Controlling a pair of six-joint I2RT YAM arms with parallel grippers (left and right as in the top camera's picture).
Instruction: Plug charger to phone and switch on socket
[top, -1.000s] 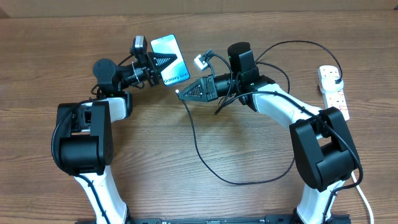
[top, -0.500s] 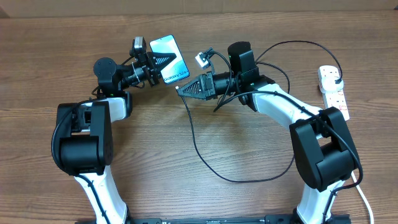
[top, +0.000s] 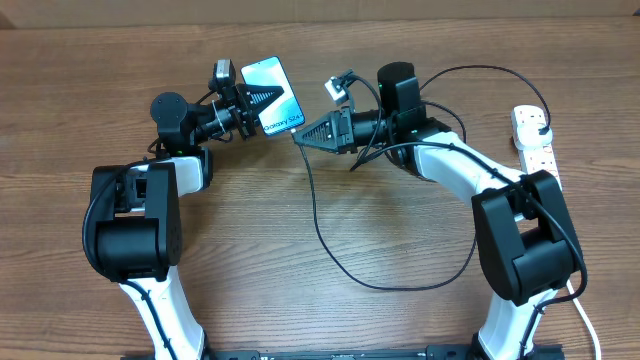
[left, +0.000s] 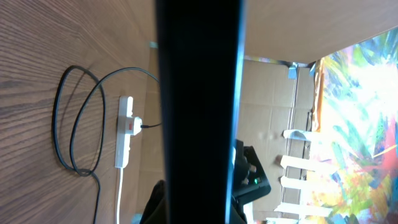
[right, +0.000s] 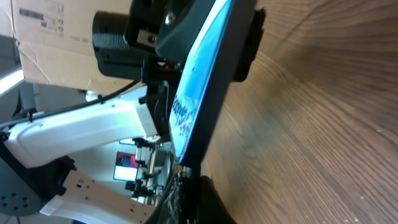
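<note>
Right gripper (top: 302, 135) is clenched to a narrow point on the tip end of the long thin black charger cable (top: 314, 210). The connector itself is hidden between the fingers, so its seating in the grasp cannot be confirmed. The fingertips sit just beside the lower edge of the slim smartphone with the light blue lit screen (top: 272, 72); whether they touch cannot be told. The right wrist view shows that edge directly ahead, but not the port.

Left gripper (top: 270, 98) is clamped across the smartphone, one finger over the screen. It appears to hold the smartphone off the brown wooden table (top: 400, 60), tilted, with the lower edge offered toward the right arm. Judged purpose: the smartphone is braced in the air so that the connector can be pushed in against a firm hold. Insertion is assessed as not yet made.

Outward, the charger cable drops to the table, loops wide and runs to the white elongated power strip (top: 537, 150) at the far right. A white plug (top: 541, 126) is seated there. Switch position cannot be read.
</note>
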